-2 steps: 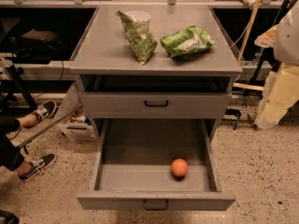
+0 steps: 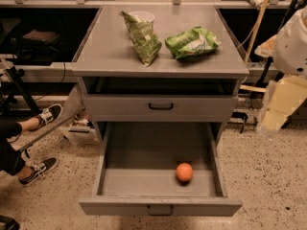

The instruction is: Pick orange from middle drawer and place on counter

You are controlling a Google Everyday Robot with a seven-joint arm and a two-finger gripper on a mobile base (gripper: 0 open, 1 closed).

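Orange point(image 2: 184, 172) rests on the floor of the open middle drawer point(image 2: 139, 152), near its front right. Two green bags, left bag point(image 2: 142, 38) and right bag point(image 2: 192, 43), lie on the worktop point(image 2: 105, 51). The end effector point(image 2: 283, 104) hangs right of the cabinet; whether it is wide or narrow, I cannot tell.

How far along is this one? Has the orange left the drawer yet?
Done: the middle drawer stands pulled open. In hand: nothing; the gripper hangs at the right, beside the cabinet and away from the drawer. Left: the whole pick and place. The orange lies on the drawer floor, front right, and has yet to reach the counter.
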